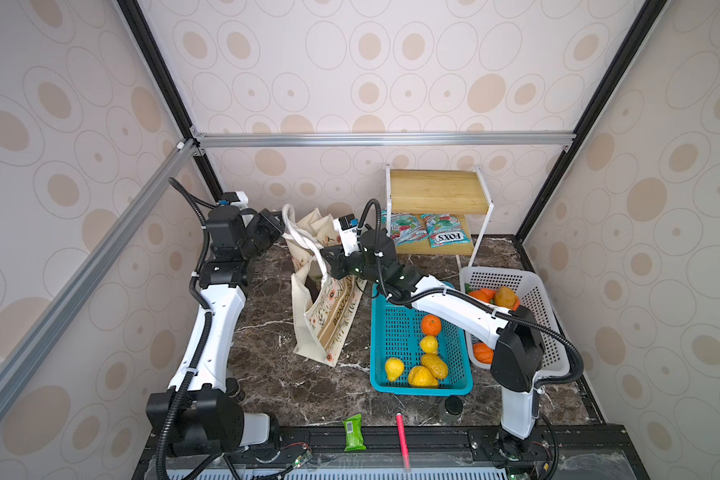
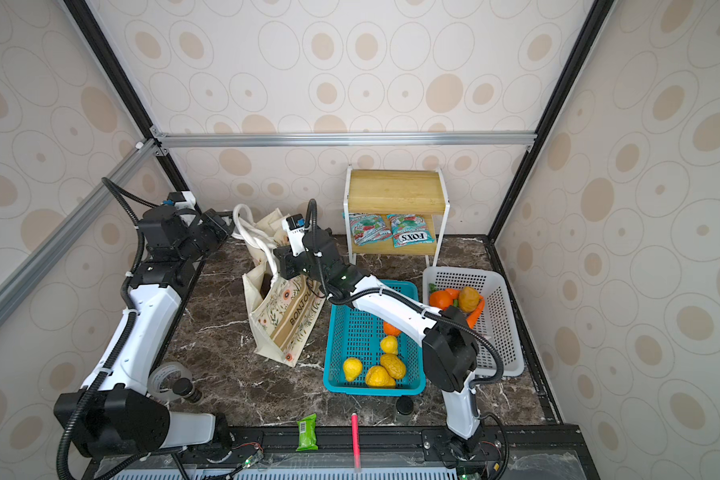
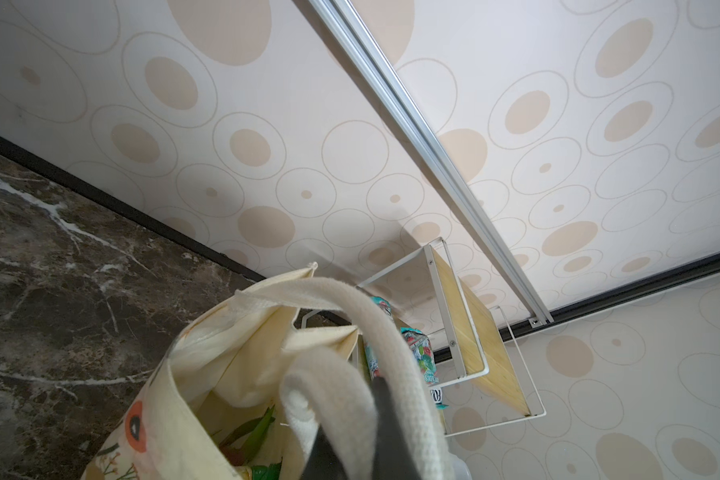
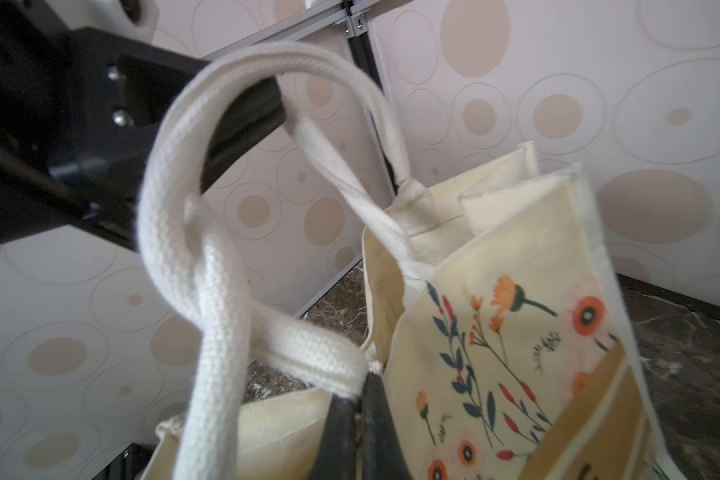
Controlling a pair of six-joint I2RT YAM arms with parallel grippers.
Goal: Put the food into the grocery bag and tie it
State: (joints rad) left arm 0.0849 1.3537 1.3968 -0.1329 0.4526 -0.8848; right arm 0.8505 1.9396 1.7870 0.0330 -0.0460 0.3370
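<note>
1 grocery bag (image 1: 329, 320) | 2 strap handles (image 4: 171, 232) | left gripper (image 4: 277, 110) clamped on 1 | right gripper (image 4: 360, 395) clamped on 1 | 2 teal packets (image 1: 443, 235)

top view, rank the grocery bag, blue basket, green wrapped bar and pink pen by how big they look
1-2. blue basket and grocery bag: similar spread. The bag stands taller, so nearer the camera, and I won't rank them.
3. green wrapped bar.
4. pink pen: longer than the bar but much thinner.
</note>
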